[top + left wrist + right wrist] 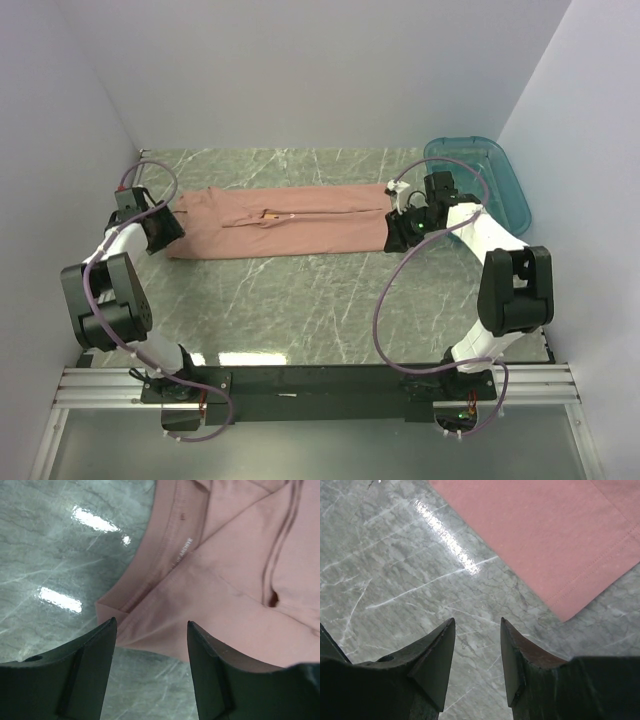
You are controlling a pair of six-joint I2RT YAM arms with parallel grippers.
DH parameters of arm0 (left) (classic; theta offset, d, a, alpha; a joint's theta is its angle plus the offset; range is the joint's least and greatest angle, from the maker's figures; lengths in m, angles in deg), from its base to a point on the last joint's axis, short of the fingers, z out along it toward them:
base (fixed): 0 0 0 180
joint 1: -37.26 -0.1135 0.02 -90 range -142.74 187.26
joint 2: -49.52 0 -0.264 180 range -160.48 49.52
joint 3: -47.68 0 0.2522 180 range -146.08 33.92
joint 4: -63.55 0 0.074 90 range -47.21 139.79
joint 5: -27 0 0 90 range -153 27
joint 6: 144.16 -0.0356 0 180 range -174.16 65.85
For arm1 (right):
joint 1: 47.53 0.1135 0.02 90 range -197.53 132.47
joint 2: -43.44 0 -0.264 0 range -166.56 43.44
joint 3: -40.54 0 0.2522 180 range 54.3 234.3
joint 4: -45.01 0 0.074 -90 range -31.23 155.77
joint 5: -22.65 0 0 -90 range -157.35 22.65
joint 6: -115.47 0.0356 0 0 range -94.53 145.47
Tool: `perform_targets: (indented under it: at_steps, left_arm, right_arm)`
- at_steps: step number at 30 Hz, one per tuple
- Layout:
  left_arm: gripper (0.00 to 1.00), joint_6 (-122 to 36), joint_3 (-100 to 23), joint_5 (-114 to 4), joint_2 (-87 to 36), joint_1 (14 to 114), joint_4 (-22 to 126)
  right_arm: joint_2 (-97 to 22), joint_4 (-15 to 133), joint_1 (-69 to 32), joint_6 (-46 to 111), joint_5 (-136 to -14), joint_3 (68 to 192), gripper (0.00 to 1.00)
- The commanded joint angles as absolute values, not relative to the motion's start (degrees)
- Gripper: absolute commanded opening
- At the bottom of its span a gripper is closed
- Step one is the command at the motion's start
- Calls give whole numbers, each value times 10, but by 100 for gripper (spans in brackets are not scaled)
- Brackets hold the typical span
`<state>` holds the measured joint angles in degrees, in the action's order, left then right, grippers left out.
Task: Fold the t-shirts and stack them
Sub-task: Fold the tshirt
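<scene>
A grey-green marbled surface (300, 310) is carrying a single dusty salmon-pink cotton t-shirt (290, 220). The shirt is lying across the far half as a long narrow band, with its collar end to the left and its hem end to the right. The sides appear to be turned in already, so the lengthwise fold looks done. The crosswise folds that would make a compact packet seem not yet begun. No finished stack and no second shirt are showing in any view. A translucent teal plastic tub (500, 185) is sitting at the far right corner, just beyond the hem end and apart from the cloth.

Both arms are reaching forward from the near edge with elbows raised, each wrist angling down at one end of the band. The left gripper (168, 228) is hovering at the collar end. Its wrist camera is showing the left gripper (151, 624) with jaws standing well apart and nothing clamped between them, the collar's printed neck label (182, 555) lying just ahead. The right gripper (400, 228) is hanging beside the hem end. Seen from its own wrist, the right gripper (477, 620) is parted moderately over bare marble and holding nothing, with the stitched hem corner (565, 615) just off to its side.
</scene>
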<state>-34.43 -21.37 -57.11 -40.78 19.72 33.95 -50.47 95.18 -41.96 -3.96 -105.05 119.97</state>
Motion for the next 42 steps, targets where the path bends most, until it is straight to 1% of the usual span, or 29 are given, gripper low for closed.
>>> perform_targets:
  at_steps: [1,6,10,15,18,23,26,28,32,34,42]
  left_arm:
    - [63,-364,-246,-585,-417,200,339]
    - [63,-361,-244,-572,-428,200,347]
    - [62,-355,-217,-566,-419,202,363]
    - [62,-358,-218,-589,-409,212,357]
    - [62,-360,-215,-598,-395,222,363]
    - [62,-366,-193,-624,-322,239,379]
    - [64,-363,-180,-628,-276,241,386]
    - [69,-358,-172,-628,-251,241,388]
    - [76,-351,-165,-629,-233,241,385]
    - [76,-352,-165,-628,-233,241,384]
    - [74,-361,-170,-589,-262,242,388]
  right_arm:
    - [-513,958,-430,-34,-1066,1225,49]
    - [-528,941,-445,-4,-1059,1221,48]
    - [-535,920,-447,36,-1024,1218,48]
    - [-547,895,-446,80,-977,1217,48]
    - [-554,890,-447,86,-974,1217,48]
    - [-567,873,-444,109,-939,1214,48]
    - [-569,863,-439,113,-922,1208,48]
    - [-575,853,-432,120,-894,1213,48]
    - [-595,839,-408,132,-846,1227,48]
    - [-597,833,-404,144,-826,1232,49]
    - [-617,837,-405,150,-831,1248,48]
